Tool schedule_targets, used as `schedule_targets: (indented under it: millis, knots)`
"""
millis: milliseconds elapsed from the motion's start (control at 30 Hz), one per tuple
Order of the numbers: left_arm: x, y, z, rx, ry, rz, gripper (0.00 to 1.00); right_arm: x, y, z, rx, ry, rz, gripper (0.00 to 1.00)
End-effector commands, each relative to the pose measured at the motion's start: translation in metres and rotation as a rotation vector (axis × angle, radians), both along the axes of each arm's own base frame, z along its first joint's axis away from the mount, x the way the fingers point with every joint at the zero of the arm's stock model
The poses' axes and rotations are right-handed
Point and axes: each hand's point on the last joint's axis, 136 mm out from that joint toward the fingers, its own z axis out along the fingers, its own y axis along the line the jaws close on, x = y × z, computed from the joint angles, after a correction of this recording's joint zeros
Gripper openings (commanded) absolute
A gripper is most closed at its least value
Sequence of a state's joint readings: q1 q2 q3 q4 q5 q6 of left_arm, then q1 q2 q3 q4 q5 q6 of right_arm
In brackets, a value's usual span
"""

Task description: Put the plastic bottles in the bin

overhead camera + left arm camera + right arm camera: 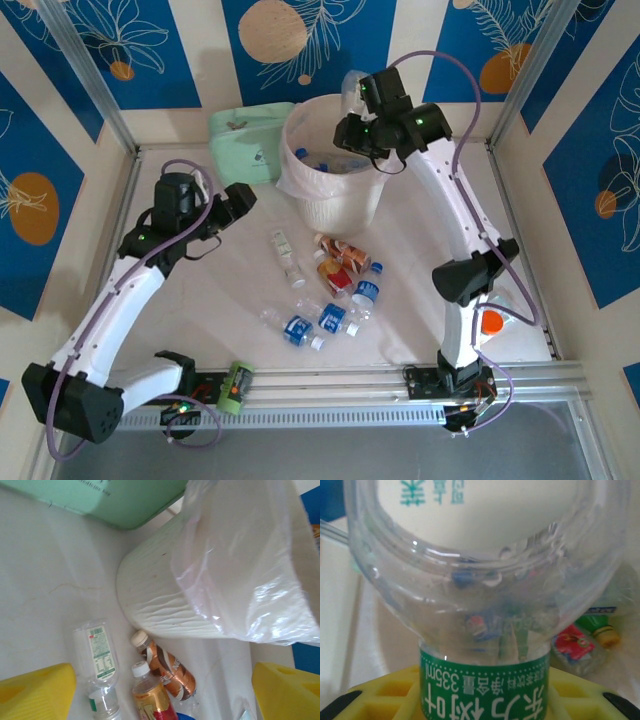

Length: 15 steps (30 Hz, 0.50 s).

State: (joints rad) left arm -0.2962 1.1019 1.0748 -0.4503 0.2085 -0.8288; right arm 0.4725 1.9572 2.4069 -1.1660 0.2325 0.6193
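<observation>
My right gripper (357,137) hangs over the cream bin (345,203), whose bag-lined wall (165,600) fills much of the left wrist view. That gripper (485,702) is shut on a clear bottle with a green label (485,605). Below it in the bin lie a red-labelled bottle (575,647) and a green bottle with a yellow cap (601,630). My left gripper (243,200) is open above the table, left of the bin. Between its yellow fingers (35,690) I see a clear bottle (97,655), a copper-brown bottle (167,667) and a gold-and-red bottle (150,697).
Several loose bottles (332,318) lie in the middle of the table, in front of the bin. A flat pale-green pouch (245,140) lies behind and left of the bin. An orange-capped bottle (492,322) sits by the right arm, and a green bottle (235,387) on the front rail.
</observation>
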Motion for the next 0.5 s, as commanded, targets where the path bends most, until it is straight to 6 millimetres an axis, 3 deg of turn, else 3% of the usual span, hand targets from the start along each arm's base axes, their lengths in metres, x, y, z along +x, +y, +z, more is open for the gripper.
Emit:
schedule_targets:
  millis: [0,100,167,300,467]
  knots:
    - [0.0,0.0,-0.02,0.006,0.043,-0.006,0.89,0.0,-0.017,-0.001,-0.014,0.028,-0.02,0.37]
    - [0.003,0.0,-0.043,0.007,0.086,0.001,0.89,0.005,-0.027,-0.007,-0.021,0.049,-0.046,0.6]
    - [0.005,-0.003,-0.056,-0.001,0.112,0.002,0.89,0.005,-0.031,-0.003,-0.019,0.043,-0.055,0.68]
    - [0.011,-0.01,-0.074,-0.017,0.152,-0.001,1.0,-0.003,-0.027,0.012,0.001,0.0,-0.034,0.76]
    - [0.022,-0.019,-0.093,0.0,0.192,-0.002,0.99,-0.029,-0.008,0.038,0.019,-0.065,0.035,0.76]
